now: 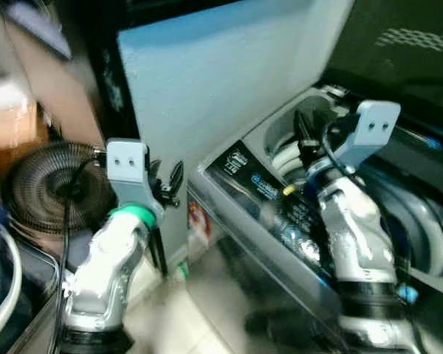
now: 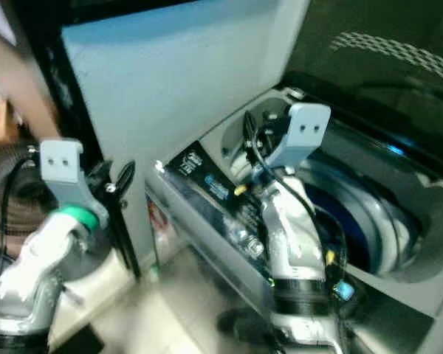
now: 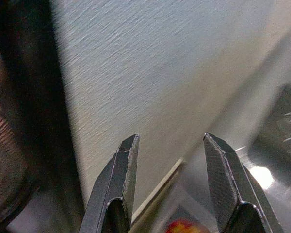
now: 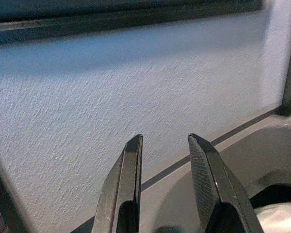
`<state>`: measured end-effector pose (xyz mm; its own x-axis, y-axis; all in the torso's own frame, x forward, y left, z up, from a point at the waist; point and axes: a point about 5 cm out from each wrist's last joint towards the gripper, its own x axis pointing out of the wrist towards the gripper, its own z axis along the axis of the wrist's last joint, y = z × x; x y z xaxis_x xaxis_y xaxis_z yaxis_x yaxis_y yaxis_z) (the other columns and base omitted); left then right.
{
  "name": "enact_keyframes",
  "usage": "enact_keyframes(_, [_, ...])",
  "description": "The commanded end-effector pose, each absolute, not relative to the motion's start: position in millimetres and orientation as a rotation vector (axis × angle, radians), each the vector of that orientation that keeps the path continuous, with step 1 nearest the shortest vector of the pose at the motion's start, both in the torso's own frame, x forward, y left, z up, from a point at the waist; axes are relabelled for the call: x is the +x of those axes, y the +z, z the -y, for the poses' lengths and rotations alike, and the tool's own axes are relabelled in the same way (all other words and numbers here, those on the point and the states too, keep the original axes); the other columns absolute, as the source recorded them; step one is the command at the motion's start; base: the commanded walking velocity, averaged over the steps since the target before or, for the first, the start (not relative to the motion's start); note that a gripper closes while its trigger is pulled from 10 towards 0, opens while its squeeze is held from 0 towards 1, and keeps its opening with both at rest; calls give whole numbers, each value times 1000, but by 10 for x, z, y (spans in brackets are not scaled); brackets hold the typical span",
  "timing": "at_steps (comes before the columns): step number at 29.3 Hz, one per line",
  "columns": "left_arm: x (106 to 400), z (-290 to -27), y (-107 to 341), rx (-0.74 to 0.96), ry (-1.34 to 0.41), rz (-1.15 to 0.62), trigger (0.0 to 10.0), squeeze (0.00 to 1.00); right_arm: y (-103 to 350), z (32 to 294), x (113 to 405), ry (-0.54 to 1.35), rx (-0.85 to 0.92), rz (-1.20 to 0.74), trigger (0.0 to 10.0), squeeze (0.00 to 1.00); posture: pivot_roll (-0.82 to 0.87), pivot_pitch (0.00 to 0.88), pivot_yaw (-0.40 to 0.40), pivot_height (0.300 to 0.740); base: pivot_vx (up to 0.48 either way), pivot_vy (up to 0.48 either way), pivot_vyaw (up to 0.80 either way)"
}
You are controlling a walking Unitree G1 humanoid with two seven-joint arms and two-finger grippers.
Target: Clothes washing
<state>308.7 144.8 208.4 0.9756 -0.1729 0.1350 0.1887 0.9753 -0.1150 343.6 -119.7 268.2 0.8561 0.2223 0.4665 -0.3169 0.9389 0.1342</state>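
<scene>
A top-loading washing machine (image 1: 266,199) stands at the right with its dark lid (image 2: 399,81) raised. Its drum (image 2: 369,221) lies open, dark blue inside; I cannot tell whether clothes are in it. My right gripper (image 1: 303,133) hangs over the machine's back left corner, by the white rim of the drum. It is open and holds nothing, and in the right wrist view its fingers (image 4: 128,165) face the white wall. My left gripper (image 1: 166,184) is raised beside the machine's left side, close to the wall, open and empty (image 3: 169,138).
A white wall panel (image 1: 221,81) rises straight ahead behind both grippers. A round wire-grille fan (image 1: 48,188) stands at the left beside my left arm. Pale floor tiles (image 1: 184,310) show between the fan and the washer. The picture is blurred.
</scene>
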Motion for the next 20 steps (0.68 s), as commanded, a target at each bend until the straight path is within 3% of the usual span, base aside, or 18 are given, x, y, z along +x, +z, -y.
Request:
enact_keyframes(1, [3079,-1364,2094,-90,-216,127,10000,0,2628,1295,3427,259,233,448,10000,0,27,63,-21,740,0,0,800])
enact_keyframes(7, [3062,-1319,2145,-49,-228,263,10000,0,2559,1203,3394,326,243,425,10000,0,29,52,-36,740,0,0,800])
enact_keyframes(20, [3037,-1352,2132,-17,-223,216,10000,0,2539,1202,3410,341,249,418,10000,0,36,37,-45,740,0,0,800])
